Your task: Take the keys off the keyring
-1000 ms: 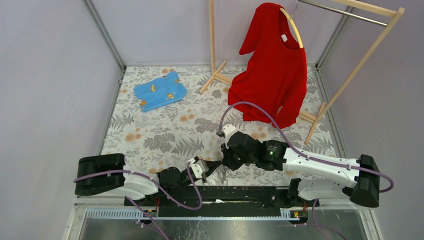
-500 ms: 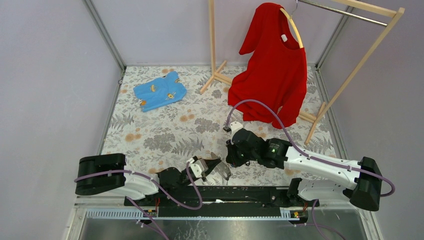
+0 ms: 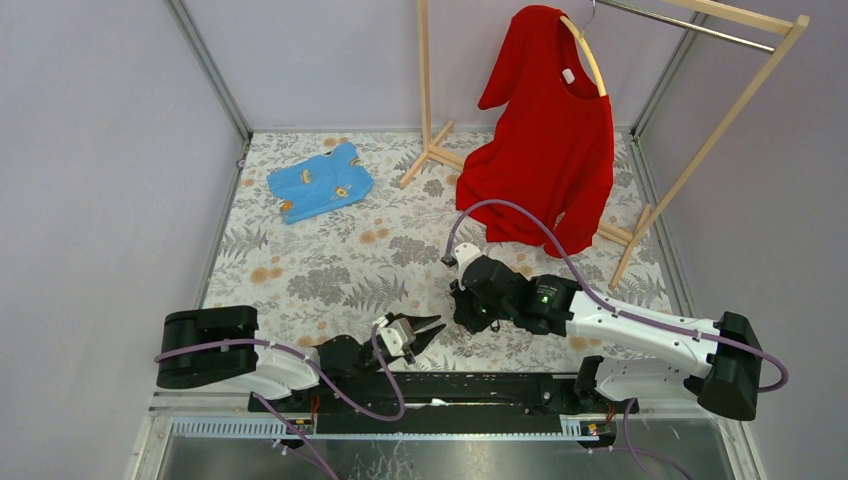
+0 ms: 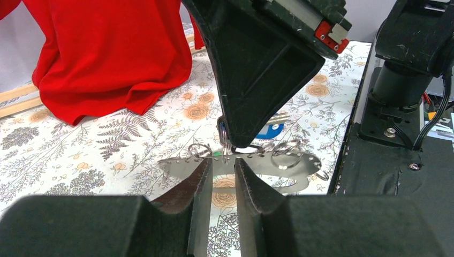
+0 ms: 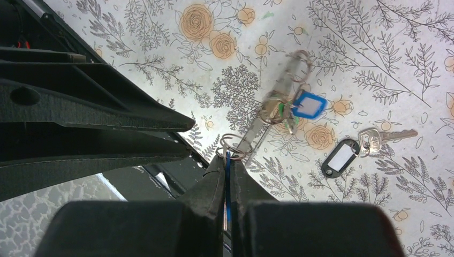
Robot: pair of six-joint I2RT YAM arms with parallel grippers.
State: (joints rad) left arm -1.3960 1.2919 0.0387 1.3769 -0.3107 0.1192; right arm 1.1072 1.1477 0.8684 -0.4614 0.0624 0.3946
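Note:
My right gripper (image 5: 227,155) is shut on a thin blue key, seen edge-on, with a wire ring (image 5: 231,145) at its tip. A silvery perforated strip (image 5: 251,128) with more rings runs away from that ring. A blue-tagged key bunch (image 5: 306,105) is on it. A dark-tagged silver key (image 5: 369,138) lies loose on the cloth. In the left wrist view the strip (image 4: 278,163) hangs crosswise under the right gripper (image 4: 235,140). My left gripper (image 4: 224,163) is open with a narrow gap, empty, its tips just short of the strip. In the top view the left gripper (image 3: 432,328) is just left of the right gripper (image 3: 462,318).
A red shirt (image 3: 545,140) hangs on a wooden rack (image 3: 700,130) at the back right. A blue garment (image 3: 318,182) lies at the back left. The floral cloth (image 3: 330,270) covers the table. The arms' black base rail (image 3: 480,385) runs along the near edge.
The two grippers were touching a second ago and have parted. The right gripper drew back to the right. The left gripper's fingers have opened and are still in the same place.

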